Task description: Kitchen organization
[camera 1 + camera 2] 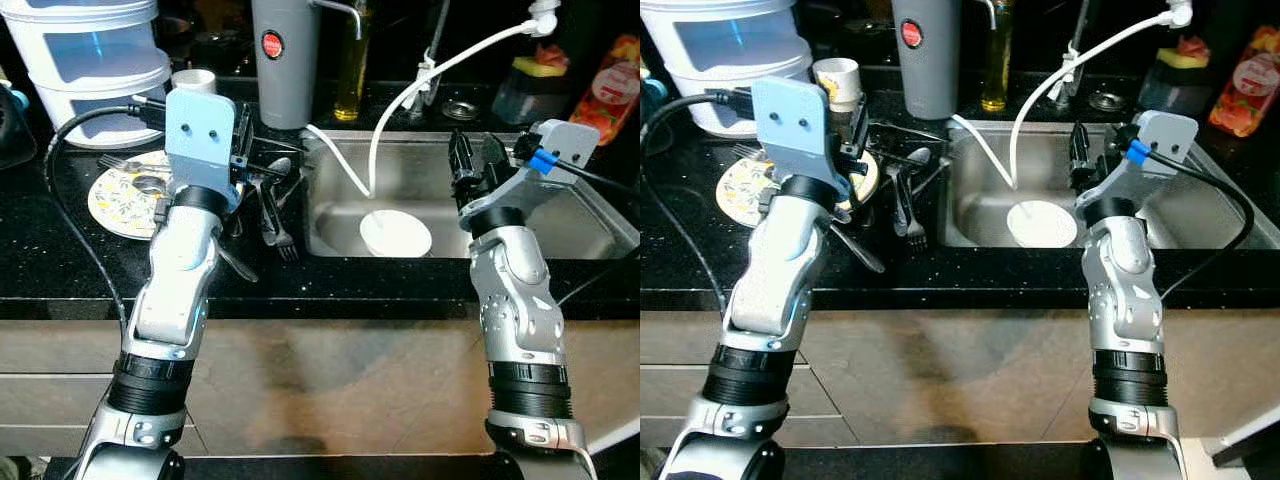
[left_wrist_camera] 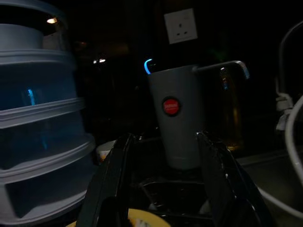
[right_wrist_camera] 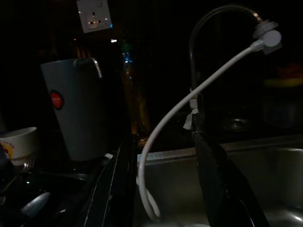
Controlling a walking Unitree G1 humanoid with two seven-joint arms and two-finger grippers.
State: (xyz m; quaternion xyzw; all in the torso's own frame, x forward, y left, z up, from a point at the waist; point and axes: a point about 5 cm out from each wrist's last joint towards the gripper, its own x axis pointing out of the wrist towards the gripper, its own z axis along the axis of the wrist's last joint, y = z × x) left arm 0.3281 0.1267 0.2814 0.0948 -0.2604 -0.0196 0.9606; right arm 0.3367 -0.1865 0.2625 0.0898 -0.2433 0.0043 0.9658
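Note:
My left gripper (image 1: 243,135) hovers open over a pile of silver forks and utensils (image 1: 275,215) on the dark counter, just left of the sink. Nothing sits between its fingers (image 2: 118,161). A patterned plate (image 1: 115,200) with a spoon on it lies beside the pile. My right gripper (image 1: 477,150) stands open and empty above the right part of the steel sink (image 1: 330,205). A white bowl (image 1: 395,233) rests on the sink floor. A white hose (image 1: 420,75) curves down from the tap into the sink.
A grey jug with a red button (image 1: 285,60) stands behind the sink's left corner, with an oil bottle (image 1: 350,70) next to it. Stacked plastic containers (image 1: 95,60) and a paper cup (image 1: 192,80) are at the back left. A sponge (image 1: 540,65) and a red packet (image 1: 612,90) sit at the back right.

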